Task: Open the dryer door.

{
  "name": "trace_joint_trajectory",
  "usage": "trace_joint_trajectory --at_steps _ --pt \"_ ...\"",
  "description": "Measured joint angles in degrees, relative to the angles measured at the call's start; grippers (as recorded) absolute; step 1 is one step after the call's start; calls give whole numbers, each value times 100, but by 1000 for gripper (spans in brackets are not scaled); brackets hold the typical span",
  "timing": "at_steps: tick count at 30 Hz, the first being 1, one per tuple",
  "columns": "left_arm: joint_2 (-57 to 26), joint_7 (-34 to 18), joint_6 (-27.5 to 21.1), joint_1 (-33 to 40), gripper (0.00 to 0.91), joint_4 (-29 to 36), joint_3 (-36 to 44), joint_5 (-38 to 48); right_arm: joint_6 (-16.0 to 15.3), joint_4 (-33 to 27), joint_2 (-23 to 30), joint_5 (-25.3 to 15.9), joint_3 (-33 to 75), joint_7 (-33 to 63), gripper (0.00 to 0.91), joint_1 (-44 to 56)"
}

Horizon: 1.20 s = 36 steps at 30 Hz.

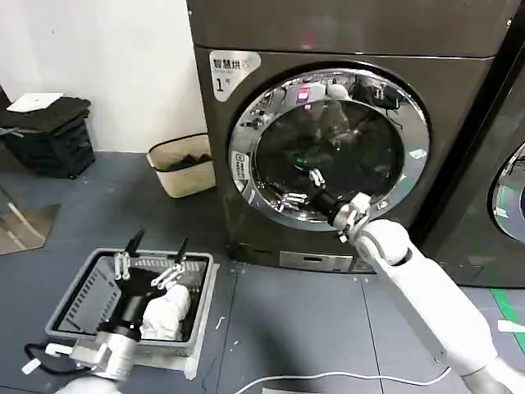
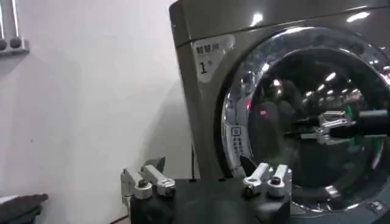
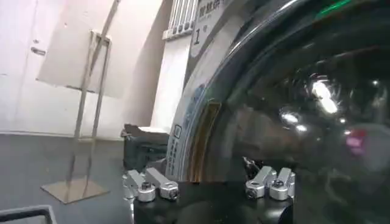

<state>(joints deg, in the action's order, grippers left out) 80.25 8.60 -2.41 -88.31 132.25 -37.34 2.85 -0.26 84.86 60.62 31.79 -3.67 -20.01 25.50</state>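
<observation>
Your left gripper (image 1: 153,256) hangs well to the left of the dryer door, low over a grey slotted plastic basket (image 1: 82,296) on the floor; its two dark fingers are spread wide and hold nothing, with a crumpled white cloth (image 1: 166,313) lying in the basket just under it. Beyond the basket, a beige hamper (image 1: 182,163) stands by the wall. The dryer door (image 1: 330,151), round, with dark glass inside a wide glossy chrome rim, fills the front of the grey machine marked "1". Your right gripper (image 1: 301,185) is right at the door's lower glass, fingers parted, clamping nothing; whether the tips touch it, you cannot tell.
</observation>
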Motion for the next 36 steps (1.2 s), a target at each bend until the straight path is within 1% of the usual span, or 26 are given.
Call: trace_joint_trajectory --at_steps 23,36 --pt "25 3 26 -87 907 71 -24 -21 41 -855 537 -105 -530 -57 907 -563" --pt "5 7 74 -182 907 170 -140 13 99 -1330 875 -211 -655 -145 907 -867"
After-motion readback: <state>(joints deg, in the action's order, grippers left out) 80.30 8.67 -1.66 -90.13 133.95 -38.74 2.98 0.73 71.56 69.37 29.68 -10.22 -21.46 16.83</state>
